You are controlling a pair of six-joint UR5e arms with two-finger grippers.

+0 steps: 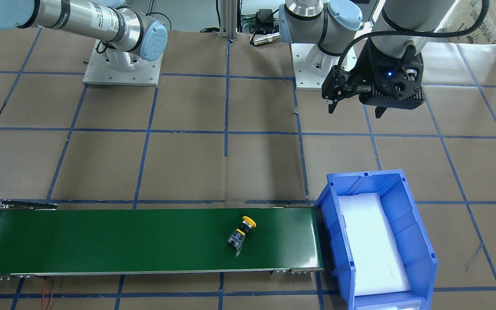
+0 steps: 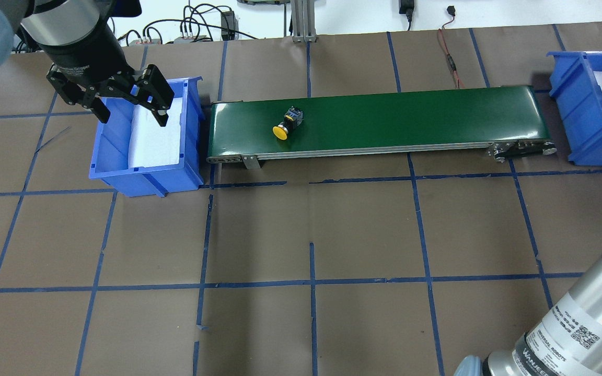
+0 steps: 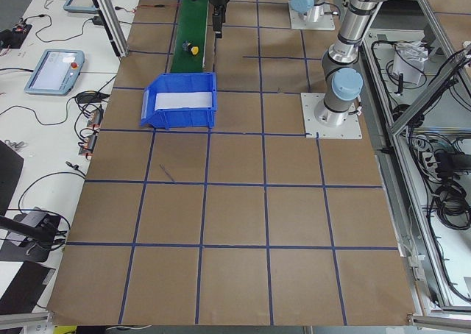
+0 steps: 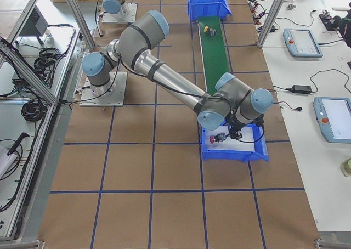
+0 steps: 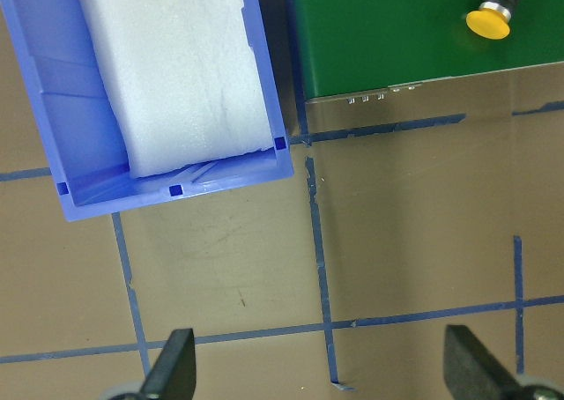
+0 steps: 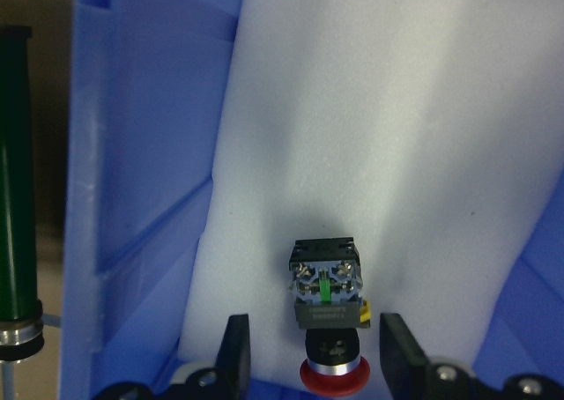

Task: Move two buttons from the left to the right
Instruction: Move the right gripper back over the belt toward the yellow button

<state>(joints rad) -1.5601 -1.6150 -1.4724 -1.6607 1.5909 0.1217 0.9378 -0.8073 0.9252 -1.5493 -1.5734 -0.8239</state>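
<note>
Left hand (image 2: 132, 119) hung over the bench (image 5: 397, 241), left bin (image 5: 176, 188) just ahead, belt (image 5: 388, 39) ahead-right with one button (image 5: 491, 19) lying on it. Other button (image 6: 328, 303) sat on foam (image 6: 397, 153) in the right bin (image 6: 150, 153), below the right hand (image 6: 313, 358)'s fingers.

Left gripper (image 2: 132, 118), right gripper (image 6: 314, 347): fingers apart.

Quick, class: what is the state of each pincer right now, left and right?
The left pincer is open, holding nothing.
The right pincer is open, fingers above the red button in the blue bin, gaps showing, no grip.
</note>
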